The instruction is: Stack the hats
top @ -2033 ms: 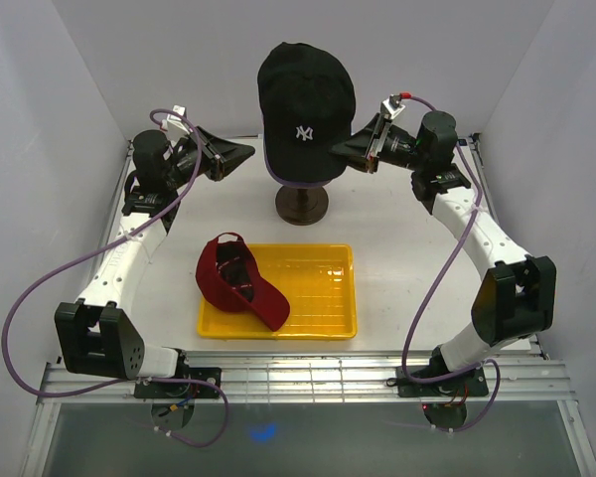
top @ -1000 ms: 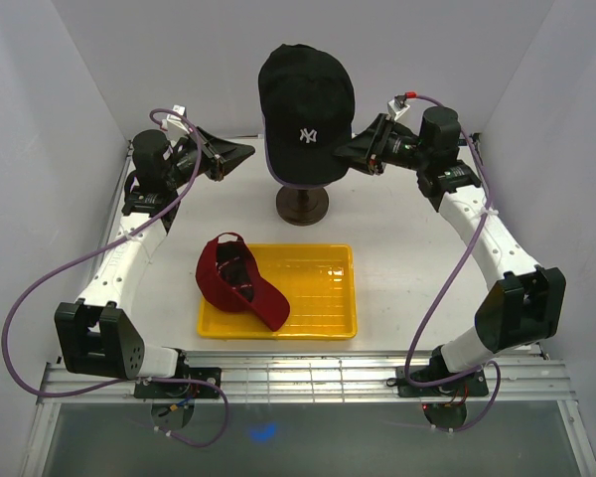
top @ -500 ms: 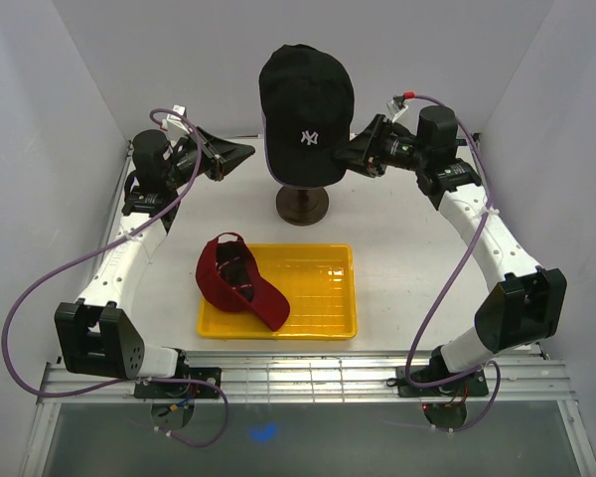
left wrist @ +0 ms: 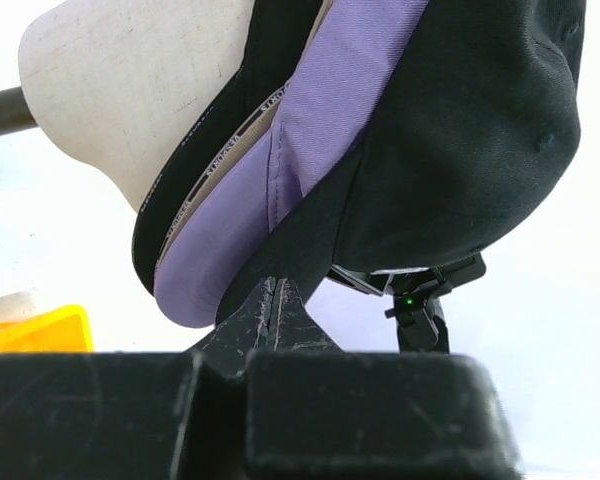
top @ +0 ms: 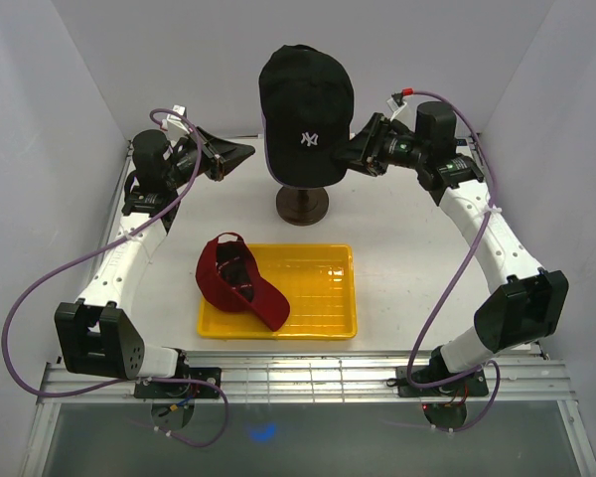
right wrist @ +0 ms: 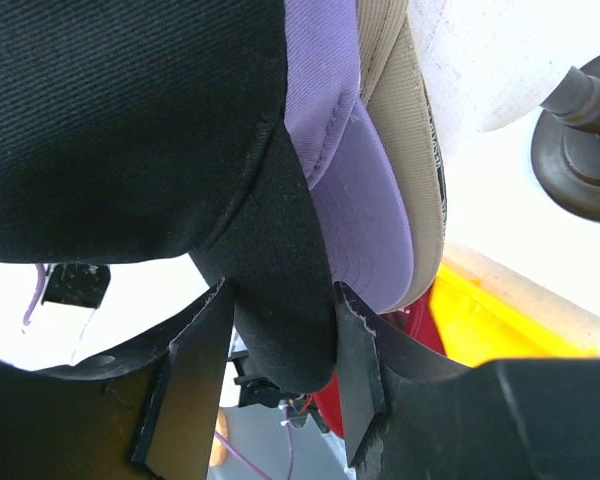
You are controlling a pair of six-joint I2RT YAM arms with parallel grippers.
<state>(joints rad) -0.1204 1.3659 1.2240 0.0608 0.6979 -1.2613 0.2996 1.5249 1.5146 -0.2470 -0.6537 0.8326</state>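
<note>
The black cap [top: 306, 109] sits on top of the stack on the cream mannequin head [left wrist: 130, 90], over the lavender cap [left wrist: 320, 120] and the tan cap [right wrist: 405, 130]. The red cap [top: 240, 281] lies upside down in the yellow tray [top: 318, 298]. My right gripper [top: 350, 159] is open, its jaws on either side of the black cap's brim [right wrist: 280, 310]. In the right wrist view the gripper [right wrist: 275, 355] shows one finger [right wrist: 195, 370] on each side of that brim. My left gripper [top: 242, 152] is shut and empty just left of the head, with its tips [left wrist: 277, 300] by the black brim.
The head stands on a dark round stand [top: 302, 205] at the back middle. The yellow tray lies in front of it, with the red cap on its left end. White walls close in the back and both sides.
My right gripper has opened wider at the black cap's brim and its arm has shifted a little. The left arm and the red cap have not moved.
</note>
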